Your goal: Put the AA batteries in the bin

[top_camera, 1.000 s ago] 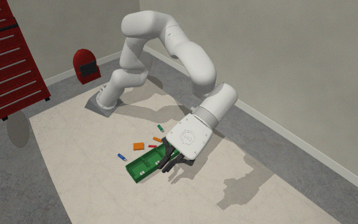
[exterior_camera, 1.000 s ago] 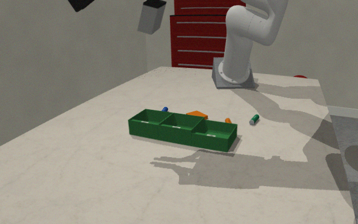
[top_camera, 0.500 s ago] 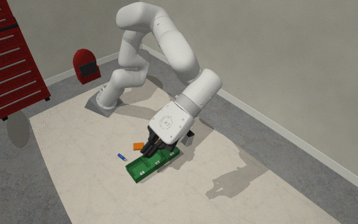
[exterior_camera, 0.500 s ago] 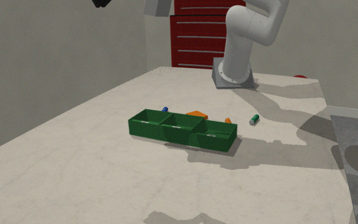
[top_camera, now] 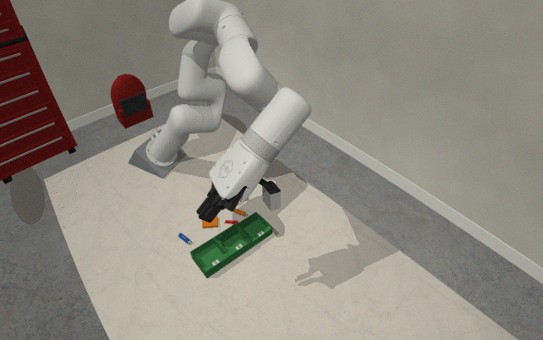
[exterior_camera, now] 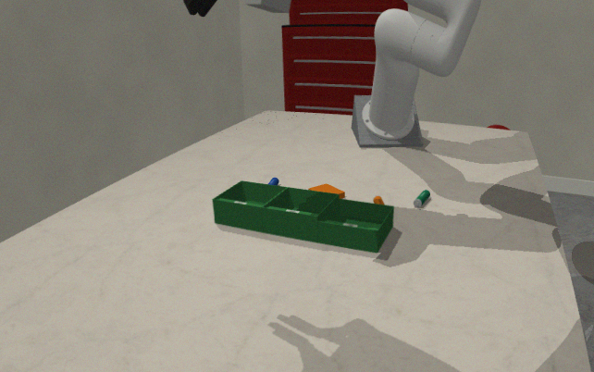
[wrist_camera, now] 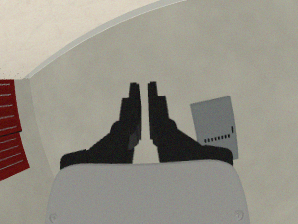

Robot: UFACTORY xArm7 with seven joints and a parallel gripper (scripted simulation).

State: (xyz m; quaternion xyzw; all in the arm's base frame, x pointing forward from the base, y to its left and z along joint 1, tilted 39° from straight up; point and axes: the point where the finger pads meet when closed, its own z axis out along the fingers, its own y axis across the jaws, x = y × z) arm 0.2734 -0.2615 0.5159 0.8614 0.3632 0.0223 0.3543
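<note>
A green tray of three bins (top_camera: 232, 244) stands on the table, also in the exterior view (exterior_camera: 303, 215). Its labels are too small to read, and I see nothing inside the compartments. A blue battery (top_camera: 184, 238) lies left of the tray, an orange battery (top_camera: 239, 212) behind it, and a green battery (exterior_camera: 421, 198) further to the right. My gripper (top_camera: 208, 211) (wrist_camera: 144, 94) hangs high above the table, fingers partly open with nothing between them. It shows at the top edge of the exterior view (exterior_camera: 200, 6).
A flat orange block (top_camera: 210, 223) and a small red stick (top_camera: 231, 222) lie behind the tray. A grey camera box (top_camera: 271, 196) sits on my wrist. A red tool cabinet (top_camera: 25, 93) and a red helmet (top_camera: 130, 101) stand off the table.
</note>
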